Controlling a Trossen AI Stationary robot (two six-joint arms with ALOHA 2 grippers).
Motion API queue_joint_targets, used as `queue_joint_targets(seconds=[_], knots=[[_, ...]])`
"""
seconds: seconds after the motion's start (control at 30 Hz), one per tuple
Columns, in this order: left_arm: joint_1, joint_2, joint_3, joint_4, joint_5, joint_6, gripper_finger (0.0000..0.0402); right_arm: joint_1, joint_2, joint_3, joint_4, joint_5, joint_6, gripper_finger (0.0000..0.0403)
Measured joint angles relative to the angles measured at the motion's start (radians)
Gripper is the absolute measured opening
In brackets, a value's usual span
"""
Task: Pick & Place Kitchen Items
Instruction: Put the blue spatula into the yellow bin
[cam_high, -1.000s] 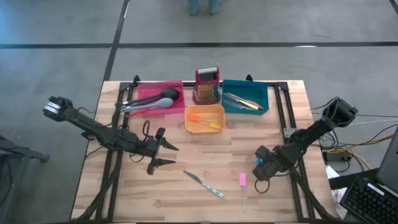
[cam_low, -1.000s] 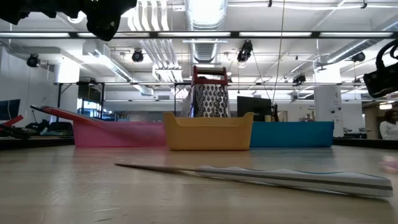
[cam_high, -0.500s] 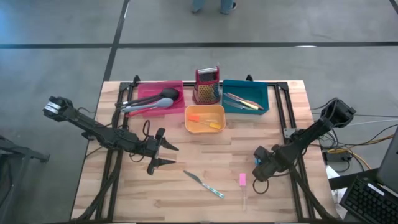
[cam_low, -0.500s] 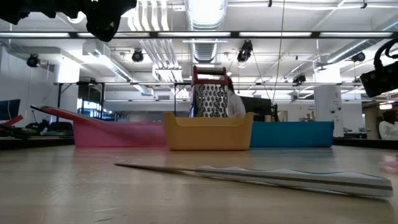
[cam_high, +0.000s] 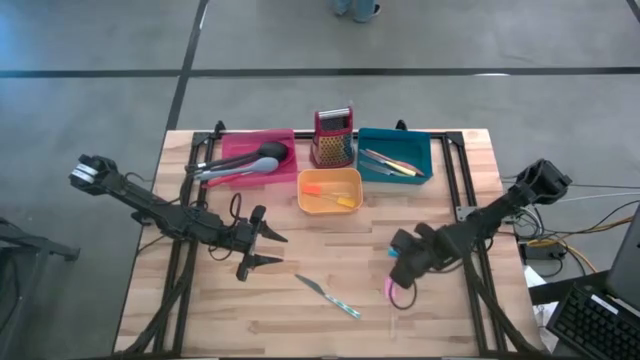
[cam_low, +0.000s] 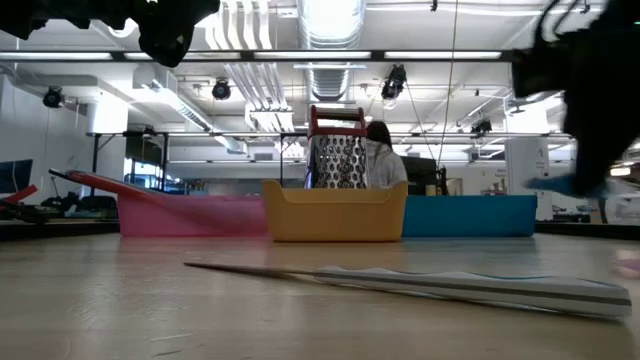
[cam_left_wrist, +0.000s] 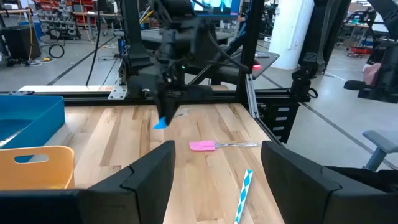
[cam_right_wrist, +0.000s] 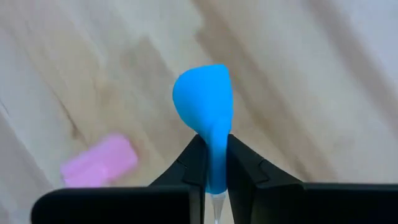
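Observation:
My right gripper (cam_high: 400, 268) hovers over the table's near right part, shut on a small blue spatula (cam_right_wrist: 203, 94), which also shows in the left wrist view (cam_left_wrist: 161, 122). A pink spatula (cam_high: 389, 291) with a clear handle lies flat on the wood just below it. A knife with a teal-striped handle (cam_high: 330, 297) lies flat near the front middle. My left gripper (cam_high: 263, 251) waits open over the left middle, level, with nothing between its fingers. My right gripper pinches the blue spatula at its neck (cam_right_wrist: 215, 163), just behind the blue head, between the two fingers (cam_right_wrist: 191, 163). The fingers point steeply down. The head sticks out beyond the fingertips, and the spatula hangs clear of the table.
Three trays stand at the far middle: pink (cam_high: 232, 146) with long spoons, orange (cam_high: 303, 197) with short pieces, teal (cam_high: 425, 157) with slim utensils. A red box grater (cam_high: 333, 137) stands upright between them. Bare wood lies between my two grippers.
My right gripper has gone up and toward the table's left edge, rolling its wrist, and now hangs over the pink spatula. In the low view, the arm has swung in from the right with the blue piece clear of the table.

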Motion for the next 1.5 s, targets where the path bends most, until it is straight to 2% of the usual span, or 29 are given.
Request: queue_joint_targets(seconds=[0.33, 0.53, 0.67, 0.87, 0.97, 1.23, 1.5], knots=[[0.0, 0.0, 0.0, 0.0, 0.0, 0.0, 0.0243, -0.229, 0.001, 0.197, -0.006, 0.074, -0.402, 0.0024], [0.0, 0.0, 0.0, 0.0, 0.0, 0.0, 0.0243, -0.322, 0.001, 0.338, 0.015, 0.159, -0.647, 0.0024], [0.0, 0.0, 0.0, 0.0, 0.0, 0.0, 0.0243, -0.36, 0.006, 0.404, 0.115, 0.193, -0.846, 0.0024], [0.0, -0.001, 0.0, 0.028, 0.0, -0.011, 0.0243, -0.427, 0.025, 0.427, 0.286, 0.159, -1.158, 0.0024], [0.0, -0.019, 0.015, 0.038, 0.0, -0.017, 0.0243, -0.473, 0.055, 0.43, 0.364, 0.112, -1.235, 0.0024], [-0.001, -0.035, 0.034, 0.036, 0.0, 0.021, 0.0243, -0.594, 0.206, 0.452, 0.405, 0.039, -1.36, 0.0024], [-0.002, -0.037, 0.034, 0.036, -0.006, 0.021, 0.0243, -0.659, 0.414, 0.602, 0.387, -0.013, -1.443, 0.0024]])
